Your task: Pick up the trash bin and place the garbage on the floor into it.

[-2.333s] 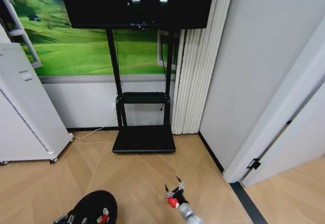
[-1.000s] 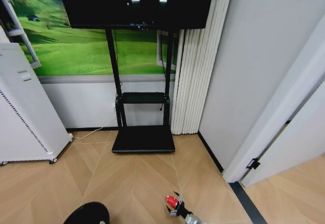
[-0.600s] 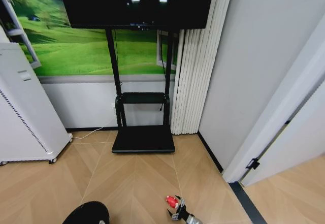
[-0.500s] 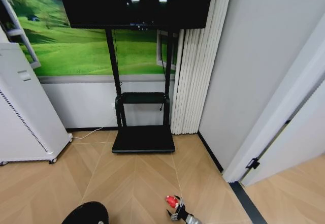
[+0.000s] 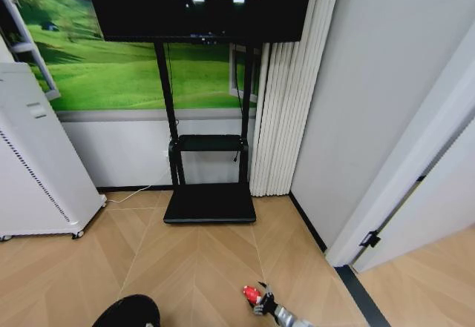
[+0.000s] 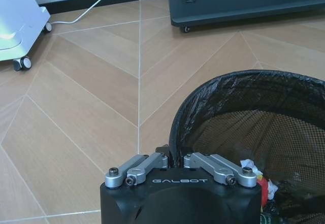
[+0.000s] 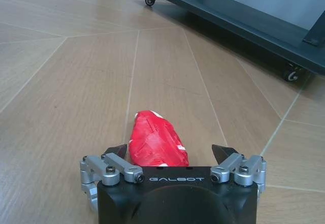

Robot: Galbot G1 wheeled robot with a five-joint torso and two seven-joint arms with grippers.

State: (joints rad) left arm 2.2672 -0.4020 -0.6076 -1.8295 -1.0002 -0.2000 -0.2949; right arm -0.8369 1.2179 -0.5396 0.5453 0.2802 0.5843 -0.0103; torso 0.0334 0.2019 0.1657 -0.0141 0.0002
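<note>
The trash bin point(image 5: 128, 313), round and black with a black bag liner, shows at the head view's bottom left. My left gripper point(image 6: 171, 154) is shut on the trash bin's rim point(image 6: 244, 82), and bits of rubbish point(image 6: 256, 176) lie inside. A red crumpled piece of garbage point(image 7: 155, 141) lies on the floor point(image 5: 200, 260). My right gripper point(image 7: 170, 152) hangs low over it, open, one fingertip on each side. In the head view the garbage point(image 5: 251, 294) sits just ahead of the right gripper point(image 5: 264, 303).
A black TV stand with a flat wheeled base point(image 5: 210, 203) stands ahead against the wall. A white wheeled cabinet point(image 5: 37, 171) is at the left. A white cable point(image 6: 96, 8) trails along the floor. A wall corner and door frame point(image 5: 386, 193) close off the right.
The trash bin has sunk lower toward the head view's bottom edge. My right gripper has moved down toward the red garbage, which has stayed in place.
</note>
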